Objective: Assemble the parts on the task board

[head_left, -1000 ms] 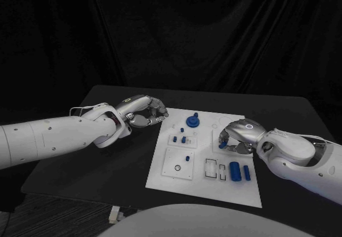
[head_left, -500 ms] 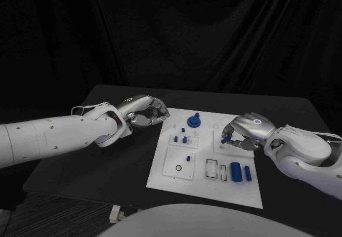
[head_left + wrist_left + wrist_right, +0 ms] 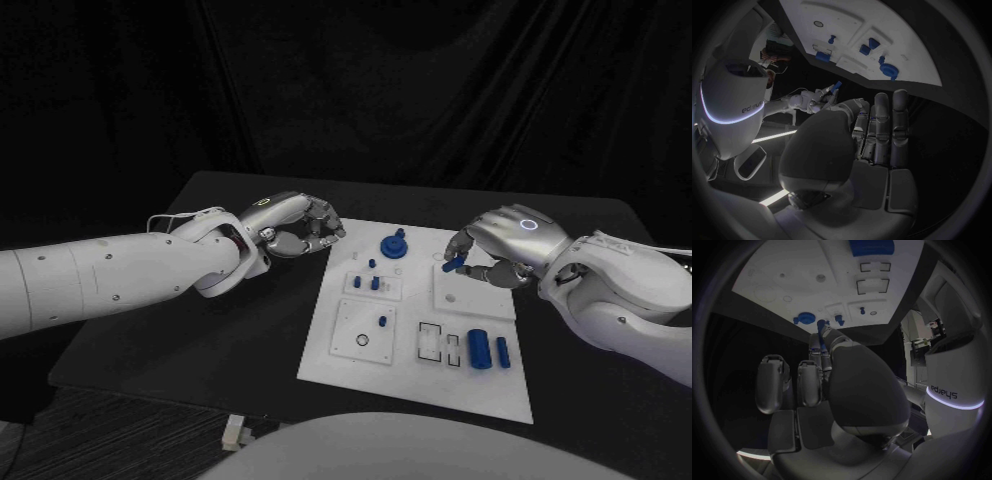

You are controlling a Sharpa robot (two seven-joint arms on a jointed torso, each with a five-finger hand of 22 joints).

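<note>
The white task board lies in the middle of the black table. My right hand hovers over the board's far right part and pinches a small blue part at its fingertips. The right wrist view shows that part at the tip of the hand, above the board. My left hand hangs beside the board's far left corner, fingers curled in on nothing. A blue round knob, small blue pegs and two blue cylinders are on the board.
A dark ring and a blue peg sit in the board's left square plate. Two rectangular slots lie left of the cylinders. Bare black table lies left of the board; black curtains hang behind.
My right hand has risen and moved toward the board's far side, carrying the small blue part. The left hand has stayed in place.
</note>
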